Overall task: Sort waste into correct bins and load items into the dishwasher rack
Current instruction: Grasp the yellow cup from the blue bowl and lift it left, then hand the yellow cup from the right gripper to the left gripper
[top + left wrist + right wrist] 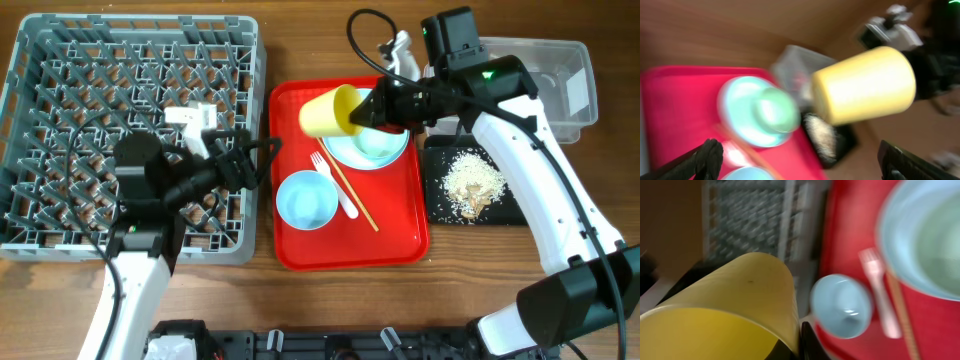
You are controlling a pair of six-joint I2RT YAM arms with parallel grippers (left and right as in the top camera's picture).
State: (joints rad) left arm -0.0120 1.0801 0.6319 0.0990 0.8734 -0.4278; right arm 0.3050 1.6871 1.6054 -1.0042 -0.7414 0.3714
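There are one yellow cup [326, 110], one plate [340, 155], two bowls, a lower bowl [306, 200] mid-frame and an upper bowl [380, 143], one fork [335, 185], one red tray [300, 245], one black tray [436, 210], one clear tub [565, 62] and one rack [20, 120].

— The right arm [545, 200] reaches in from the lower right, elbow high. The right hand [368, 110] points left, clamped on the yellow cup [325, 112], which is tipped sideways.
— And the left hand [262, 162]? It points right, its fingers [707, 157] spread wide.
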